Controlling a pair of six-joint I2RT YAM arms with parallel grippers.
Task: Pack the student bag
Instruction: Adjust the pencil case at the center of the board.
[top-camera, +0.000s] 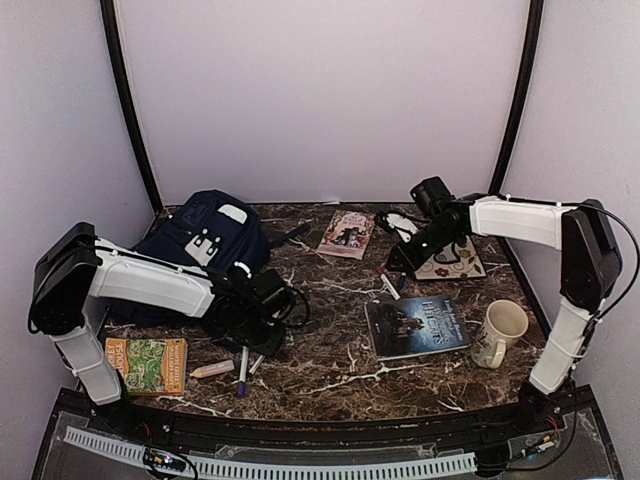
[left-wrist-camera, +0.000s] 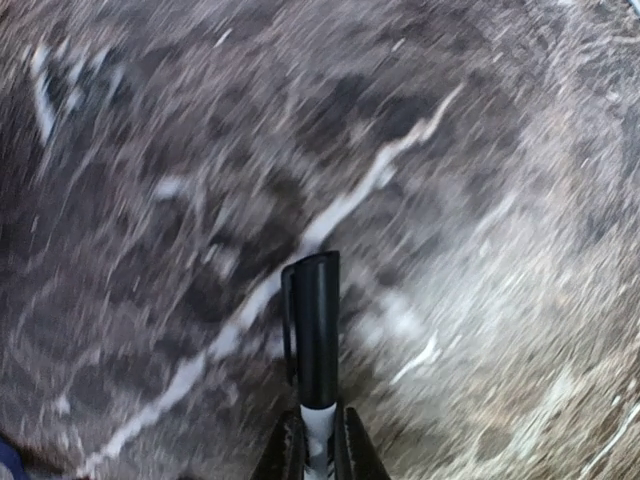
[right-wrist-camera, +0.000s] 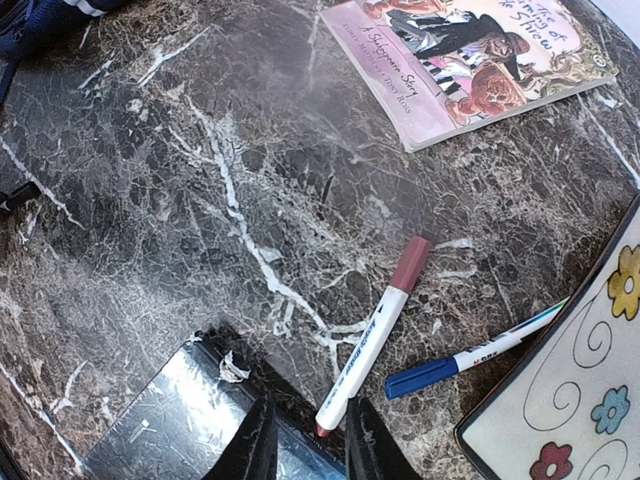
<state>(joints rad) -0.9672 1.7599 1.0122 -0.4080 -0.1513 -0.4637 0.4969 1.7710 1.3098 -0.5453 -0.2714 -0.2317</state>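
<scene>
The student bag (top-camera: 205, 238) lies slumped just beyond the left gripper (left-wrist-camera: 320, 420), its opening hard to make out, so any contents cannot be told; those jaws pinch a black-capped pen (left-wrist-camera: 313, 320), everything past it motion-blurred. The right gripper (right-wrist-camera: 310, 405) stands narrowly parted, astride one end of a red-capped marker (right-wrist-camera: 375, 335) without touching it.

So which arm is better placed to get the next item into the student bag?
Left, likely. The left gripper is shut on a black-capped marker, right beside the student bag. The right gripper is open over a red-capped marker lying on the table, far from the bag.
</scene>
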